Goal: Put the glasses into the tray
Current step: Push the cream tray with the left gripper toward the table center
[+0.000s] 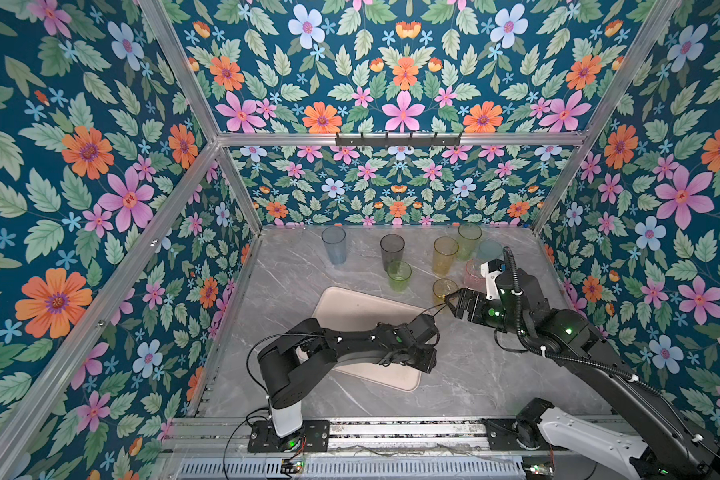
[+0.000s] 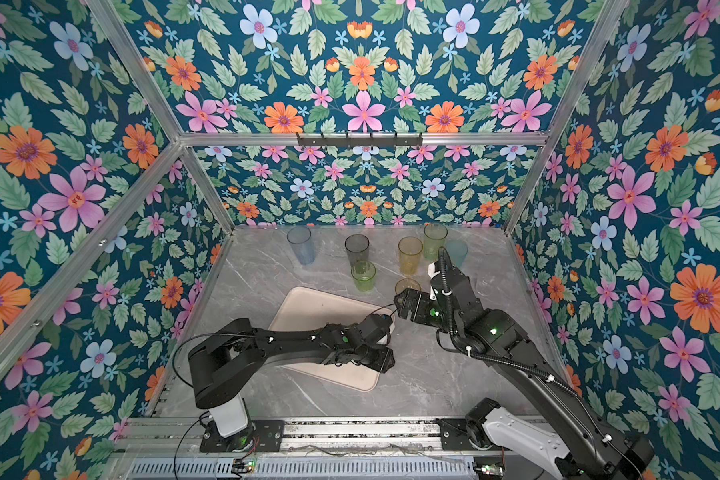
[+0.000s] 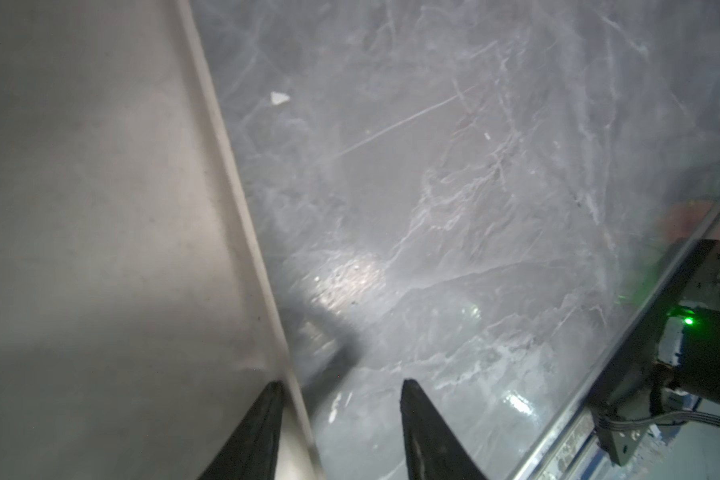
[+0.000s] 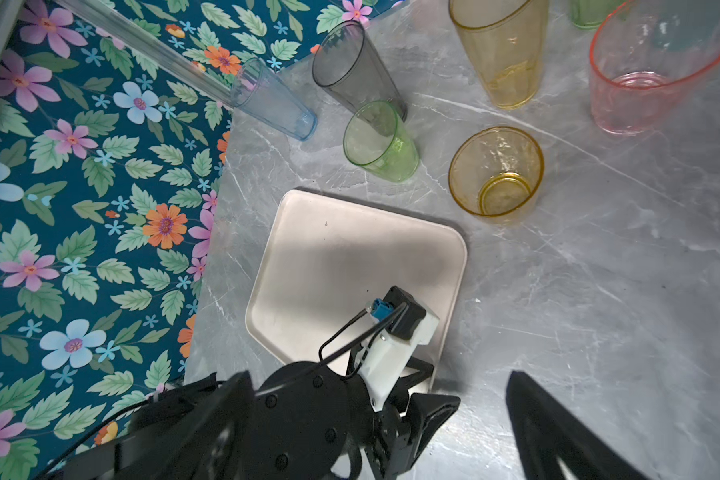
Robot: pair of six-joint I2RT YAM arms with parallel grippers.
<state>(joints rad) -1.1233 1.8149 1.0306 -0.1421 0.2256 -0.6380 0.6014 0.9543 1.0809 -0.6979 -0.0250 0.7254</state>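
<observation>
Closest in, my right arm (image 1: 599, 365) stretches out while my left arm (image 1: 350, 344) lies across the tray (image 1: 350, 303), which holds none of the glasses (image 1: 392, 249); all stand beyond it. My right pincer (image 1: 450, 303) gapes wide just beside the short amber tumbler (image 1: 444, 289) and could tip it into the pink tumbler (image 4: 657, 75); my left pincer (image 3: 341, 382), half spread astride the tray's rim, is well away from both tumblers.

Floral wallpaper (image 1: 404, 75), with pink, orange and pale blue blooms and green leaves on deep teal, covers the back and side walls. Aluminium frame bars (image 1: 267, 139) run along the corners. A black hook rack (image 1: 398, 142) sits on the horizontal back bar. The counter (image 1: 474, 386) is grey veined marble, with a slotted metal rail (image 1: 391, 432) along its front edge.
</observation>
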